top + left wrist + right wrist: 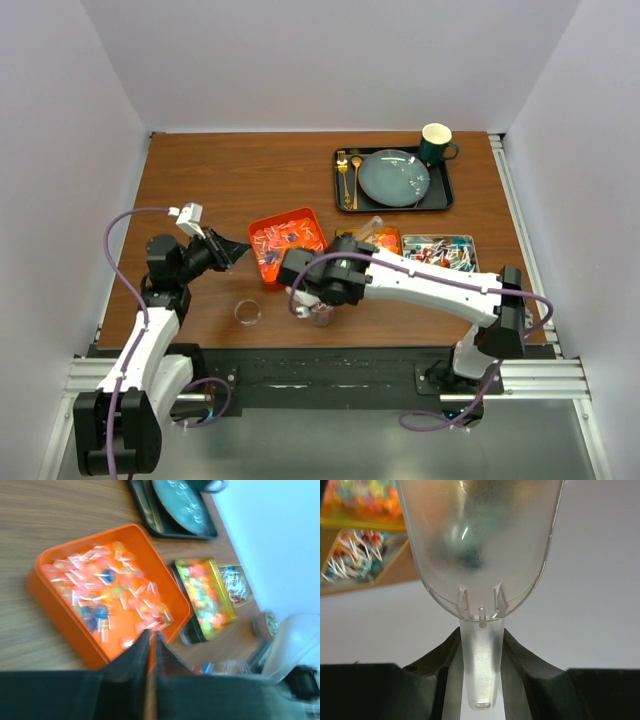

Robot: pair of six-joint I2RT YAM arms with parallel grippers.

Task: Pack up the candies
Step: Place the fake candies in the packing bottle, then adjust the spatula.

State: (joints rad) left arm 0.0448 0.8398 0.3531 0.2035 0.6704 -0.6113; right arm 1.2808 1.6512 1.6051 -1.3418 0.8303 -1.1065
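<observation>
I'm counting three candy holders: one orange tray (280,215) and, right of it, two tins (440,238). Beyond it, one black tray (342,202) is carrying one plate (394,177), one mug (436,144) and two gold utensils (356,178). Nearer than it, two clear cups (248,312) are sitting; one scoop (480,555) is up in my right gripper (candies (285,240): too many).

Plain white walls (330,60) box in the brown wood-grain tabletop (220,190) on three sides, light soft and even, silver rail (517,215) along its right edge

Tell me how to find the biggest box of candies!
Look at the middle of the brown table, right by the left pincer. The orange tray sits there, left of two smaller tins. It alone is bright orange and square, heaped with clear-wrapped sweets.
</observation>
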